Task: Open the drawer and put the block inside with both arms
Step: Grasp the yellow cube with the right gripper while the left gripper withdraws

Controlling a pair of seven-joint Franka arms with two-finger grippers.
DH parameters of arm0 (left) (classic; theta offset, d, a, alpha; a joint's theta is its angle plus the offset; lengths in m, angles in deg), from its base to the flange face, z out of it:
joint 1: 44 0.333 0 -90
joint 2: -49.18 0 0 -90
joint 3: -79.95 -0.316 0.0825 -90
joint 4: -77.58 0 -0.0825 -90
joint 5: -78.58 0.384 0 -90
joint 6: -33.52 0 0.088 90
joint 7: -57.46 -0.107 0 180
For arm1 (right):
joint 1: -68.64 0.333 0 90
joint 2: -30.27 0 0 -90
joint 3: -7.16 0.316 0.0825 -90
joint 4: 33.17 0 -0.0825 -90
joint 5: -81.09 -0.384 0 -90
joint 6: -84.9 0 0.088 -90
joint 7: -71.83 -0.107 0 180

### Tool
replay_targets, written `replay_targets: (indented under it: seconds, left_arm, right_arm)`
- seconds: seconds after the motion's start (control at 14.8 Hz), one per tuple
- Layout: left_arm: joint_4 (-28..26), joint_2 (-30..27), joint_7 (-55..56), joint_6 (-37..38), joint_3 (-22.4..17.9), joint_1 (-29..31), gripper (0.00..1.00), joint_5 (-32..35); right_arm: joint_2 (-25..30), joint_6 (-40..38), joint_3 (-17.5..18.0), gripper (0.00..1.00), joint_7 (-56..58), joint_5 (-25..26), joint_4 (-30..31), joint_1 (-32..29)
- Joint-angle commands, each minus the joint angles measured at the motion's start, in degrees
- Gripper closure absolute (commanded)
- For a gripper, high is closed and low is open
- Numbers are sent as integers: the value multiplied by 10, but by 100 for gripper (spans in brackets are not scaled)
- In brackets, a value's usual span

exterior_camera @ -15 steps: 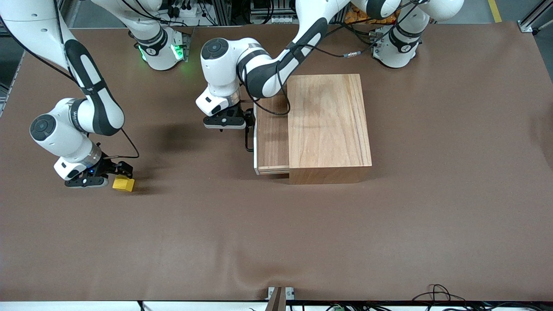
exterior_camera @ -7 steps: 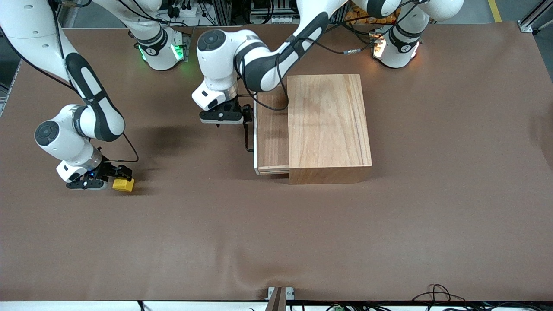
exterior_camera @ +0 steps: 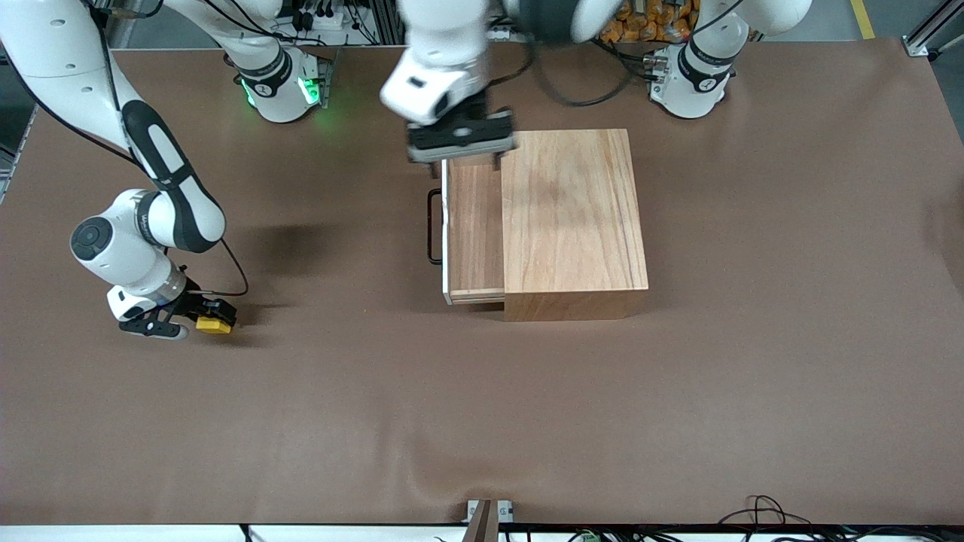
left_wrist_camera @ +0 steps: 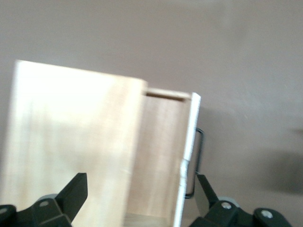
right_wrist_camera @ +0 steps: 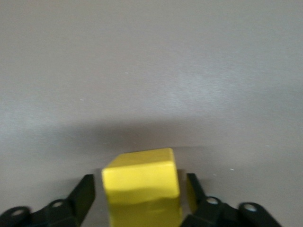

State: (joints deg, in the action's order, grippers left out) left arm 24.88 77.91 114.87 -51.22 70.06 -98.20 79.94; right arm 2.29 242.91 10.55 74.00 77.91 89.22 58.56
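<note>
The yellow block (exterior_camera: pixel 214 325) lies on the brown table toward the right arm's end. My right gripper (exterior_camera: pixel 205 322) is down at it, open, with a finger on each side of the block (right_wrist_camera: pixel 140 182) and narrow gaps showing. The drawer (exterior_camera: pixel 474 226) stands partly pulled out of the wooden box (exterior_camera: pixel 572 218), its black handle (exterior_camera: pixel 433 226) free. My left gripper (exterior_camera: pixel 465 159) hangs open and empty in the air over the drawer's end nearest the robot bases. In the left wrist view the drawer (left_wrist_camera: pixel 161 151) and handle (left_wrist_camera: pixel 200 161) lie below the gripper (left_wrist_camera: pixel 141 194).
The brown mat (exterior_camera: pixel 482 406) covers the whole table, with a slight wrinkle near the front camera's edge. The arm bases (exterior_camera: pixel 279 90) stand along the edge farthest from that camera. Cables (exterior_camera: pixel 761 512) lie at the front edge.
My left gripper has left the drawer handle and swung up over the drawer's end by the bases. The right gripper has sunk around the block and its fingers have narrowed.
</note>
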Motion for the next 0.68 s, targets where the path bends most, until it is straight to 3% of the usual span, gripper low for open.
replay_targets:
  seconds: [0.0,0.14,0.27,0.61]
  left_arm:
    - [-36,-55,-66,33,9,105,0,0]
    - [-36,-67,-147,63,9,182,0,0]
    - [-39,-73,-206,81,11,251,0,0]
    - [-45,-75,-353,90,15,381,0,-9]
  right_arm:
    - [-7,6,0,38,-2,-2,-9,1]
    - [5,2,0,59,3,-1,-9,0]
    - [46,-46,0,68,36,-1,-8,-16]
    - [144,-207,1,68,63,-2,-26,-27]
